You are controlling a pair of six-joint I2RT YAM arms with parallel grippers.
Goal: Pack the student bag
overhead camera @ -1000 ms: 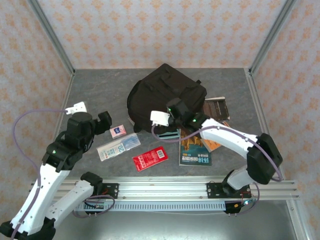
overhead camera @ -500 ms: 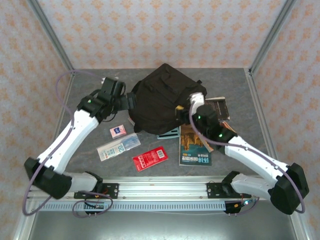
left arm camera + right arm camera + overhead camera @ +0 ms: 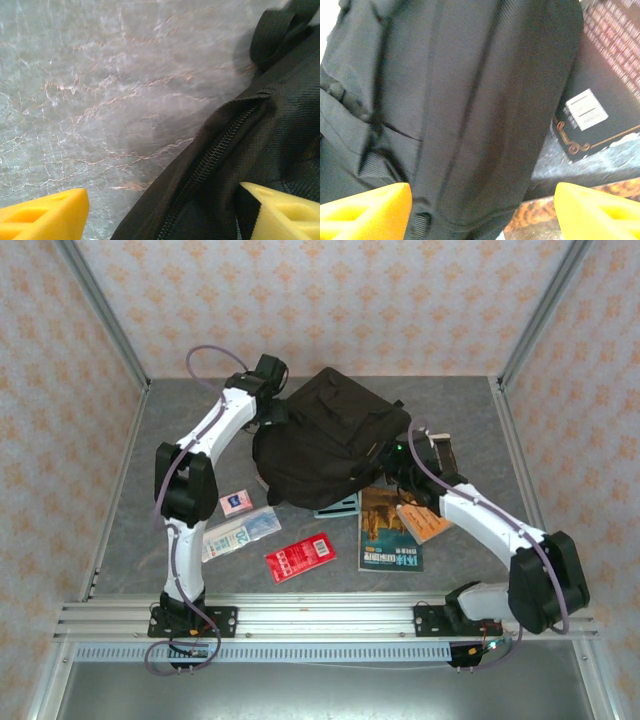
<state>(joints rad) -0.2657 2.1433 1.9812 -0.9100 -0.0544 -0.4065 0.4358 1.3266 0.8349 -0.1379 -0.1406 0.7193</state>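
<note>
From the top view, the student bag lies near the middle of the grey surface, toward the far side, with its rounded bulk facing me. My left gripper is at the bag's far-left edge, and my right gripper is against its right side. From this height I cannot tell how wide either one stands.

Near the bag's front edge a teal book pokes out from under it. A blue-and-brown book lies just to the right of that, an orange book lies beside it, and a dark book is further back by my right arm. On the left are a small pink box, a white-and-blue packet and a red packet, all apart from the bag.

On the left wrist camera, the left gripper has its yellow fingers set well apart. One is over the bare surface and the other over the bag. The bag's zipper runs between them, and a strap loop lies at the top right.

On the right wrist camera, the right gripper is also spread wide, with black bag fabric across the gap. The dark book, with a white label on it, lies just beside the bag.
</note>
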